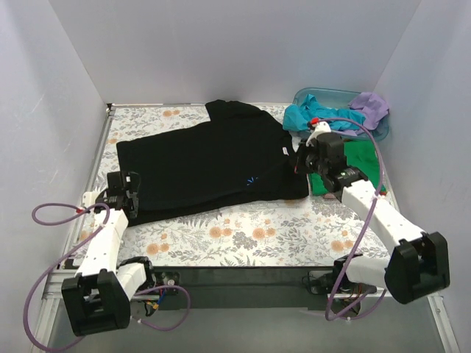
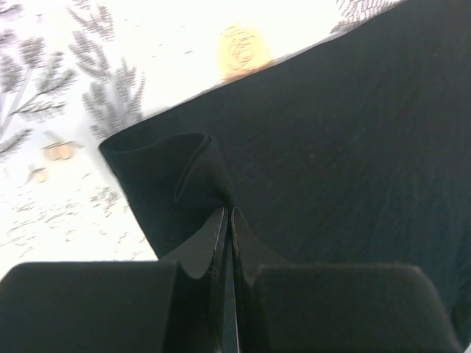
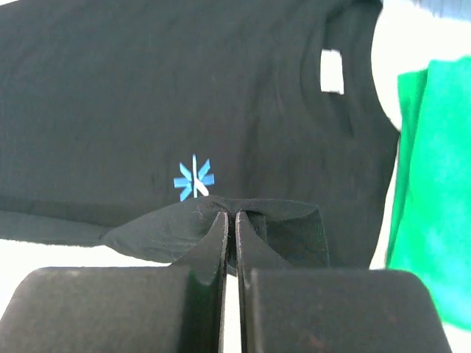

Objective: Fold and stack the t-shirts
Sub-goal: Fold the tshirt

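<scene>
The black t-shirt [image 1: 210,162] lies spread across the floral table, with a small blue star print [image 3: 193,179] and a white neck label [image 3: 333,72]. My left gripper [image 1: 124,193] is shut on the black t-shirt's near left corner; its raised fold [image 2: 173,173] shows in the left wrist view. My right gripper [image 1: 307,158] is shut on the shirt's near edge, toward its right end, pinching a lifted fold [image 3: 221,217]. A bright green t-shirt [image 1: 353,165] lies folded at the right, partly under my right arm. A teal t-shirt [image 1: 309,115] and a lilac one [image 1: 370,108] hang out of the tub.
A translucent blue tub [image 1: 327,95] stands at the back right corner. White walls close in the table on the left, back and right. Bare floral tablecloth [image 1: 257,235] shows in front of the black shirt. Purple cables loop beside both arms.
</scene>
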